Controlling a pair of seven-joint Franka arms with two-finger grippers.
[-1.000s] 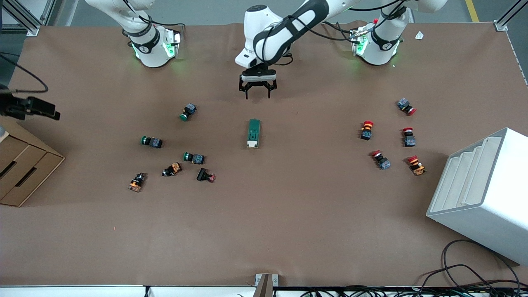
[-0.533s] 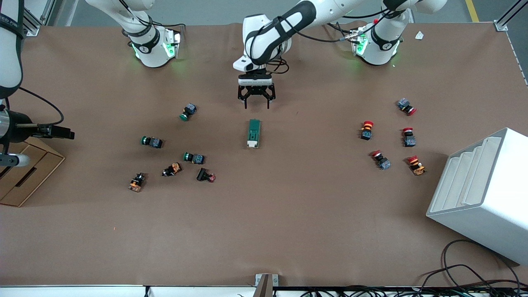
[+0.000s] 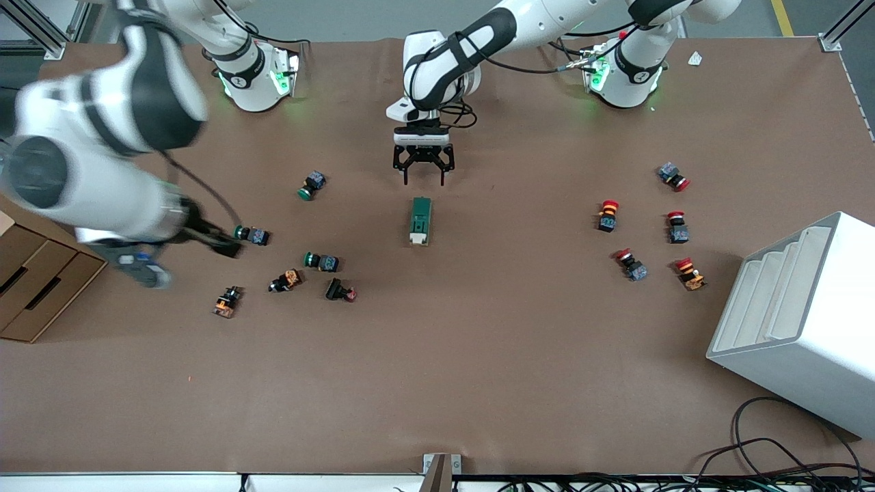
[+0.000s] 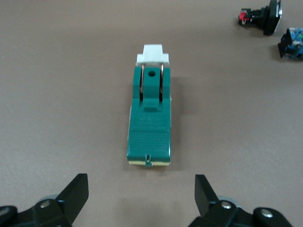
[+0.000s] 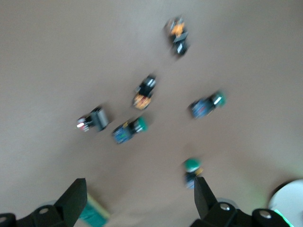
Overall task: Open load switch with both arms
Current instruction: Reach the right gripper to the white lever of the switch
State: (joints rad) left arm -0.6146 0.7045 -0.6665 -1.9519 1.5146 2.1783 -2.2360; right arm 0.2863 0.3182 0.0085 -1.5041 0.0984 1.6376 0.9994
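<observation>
The load switch (image 3: 421, 221) is a dark green block with a white end, lying flat mid-table, white end toward the front camera. My left gripper (image 3: 423, 179) hangs open over the table just past its green end. In the left wrist view the switch (image 4: 150, 118) lies ahead of the spread fingers, left gripper (image 4: 140, 190) empty. My right gripper (image 3: 224, 244) is in the air, blurred, over the green-capped buttons toward the right arm's end. The right wrist view shows the right gripper (image 5: 140, 198) open and empty, with a corner of the switch (image 5: 92, 213) by one finger.
Green-capped buttons (image 3: 251, 235) and orange-bodied ones (image 3: 285, 280) lie scattered toward the right arm's end. Red-capped buttons (image 3: 607, 215) lie toward the left arm's end. A white stepped bin (image 3: 800, 321) and a cardboard drawer box (image 3: 34, 287) stand at the table's ends.
The right arm has swung in fast from the table's end, its gripper now over the green-capped buttons. The left gripper has crept closer to the load switch. The switch has not moved.
</observation>
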